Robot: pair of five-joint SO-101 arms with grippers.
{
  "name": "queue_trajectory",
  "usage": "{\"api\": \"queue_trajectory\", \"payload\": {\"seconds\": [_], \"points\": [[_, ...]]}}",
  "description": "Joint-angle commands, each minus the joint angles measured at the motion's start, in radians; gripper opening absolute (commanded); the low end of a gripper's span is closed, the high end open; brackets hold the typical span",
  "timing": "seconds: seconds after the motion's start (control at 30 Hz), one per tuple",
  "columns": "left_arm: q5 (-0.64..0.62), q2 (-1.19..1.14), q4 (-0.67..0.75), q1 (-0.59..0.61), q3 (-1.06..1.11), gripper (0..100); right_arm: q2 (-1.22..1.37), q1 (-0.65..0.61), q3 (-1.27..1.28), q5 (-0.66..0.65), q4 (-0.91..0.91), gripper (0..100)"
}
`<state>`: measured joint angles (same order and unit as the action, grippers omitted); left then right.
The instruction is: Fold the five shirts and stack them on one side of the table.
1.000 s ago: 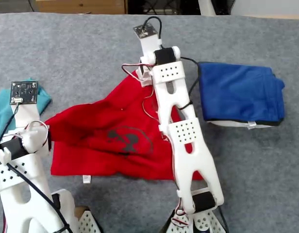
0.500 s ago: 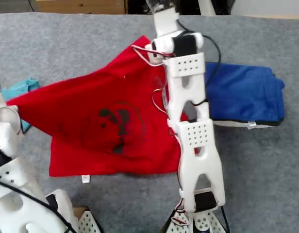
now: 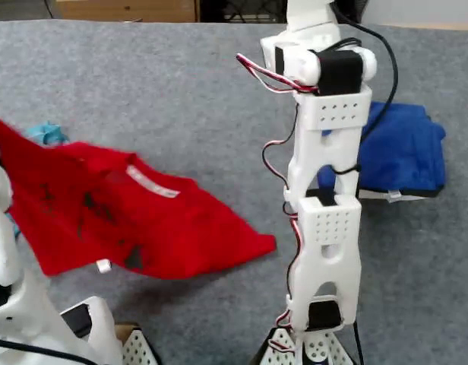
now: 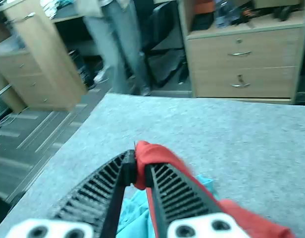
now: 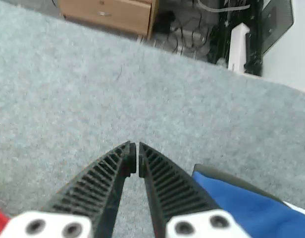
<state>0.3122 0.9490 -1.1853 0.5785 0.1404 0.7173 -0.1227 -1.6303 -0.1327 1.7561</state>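
Red shirt point(image 3: 143, 220): It is on the left half of the grey table point(image 3: 143, 84). Its left end is lifted up and the rest lies rumpled, reaching to the middle.
Left gripper point(image 4: 139, 168): It is pinched tight on a bunch of the red shirt, up above the left side of the table.
Right gripper point(image 5: 133, 154): Its jaws are closed with nothing in them, up over the far side.
How it handles: The shirt looks soft, light and floppy. It will likely sag and bunch when held at just one spot.
Where to hold: Two corners of one edge, well apart, would likely pull it flat.
Blue shirt point(image 3: 405, 152): It sits folded on the right side.
Teal shirt point(image 3: 45, 134): It peeks out at the far left, touching the red one.
In the way: The right arm point(image 3: 329, 213) stands tall between the red and blue shirts. The teal shirt may snag.
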Motion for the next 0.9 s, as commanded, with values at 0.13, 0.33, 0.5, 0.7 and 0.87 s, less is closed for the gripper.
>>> {"api": "queue_trajectory", "payload": {"seconds": [0.13, 0.33, 0.5, 0.7, 0.87], "points": [[0.002, 0.015, -0.123, -0.056, -0.042, 3, -0.074, -0.141, 0.217, 0.031, 0.011, 1.5], [0.006, 0.015, -0.184, 0.033, 0.093, 3, -0.07, -0.288, 0.728, 0.031, -0.002, 6.5], [0.006, 0.015, -0.183, 0.125, 0.213, 3, -0.07, -0.381, 1.046, 0.055, -0.117, 20.8], [0.009, 0.015, -0.19, 0.143, 0.332, 3, -0.07, -0.512, 1.245, 0.051, -0.183, 24.7], [0.058, 0.017, -0.19, 0.145, 0.383, 3, -0.068, -0.551, 1.279, 0.058, -0.175, 24.7]]}}
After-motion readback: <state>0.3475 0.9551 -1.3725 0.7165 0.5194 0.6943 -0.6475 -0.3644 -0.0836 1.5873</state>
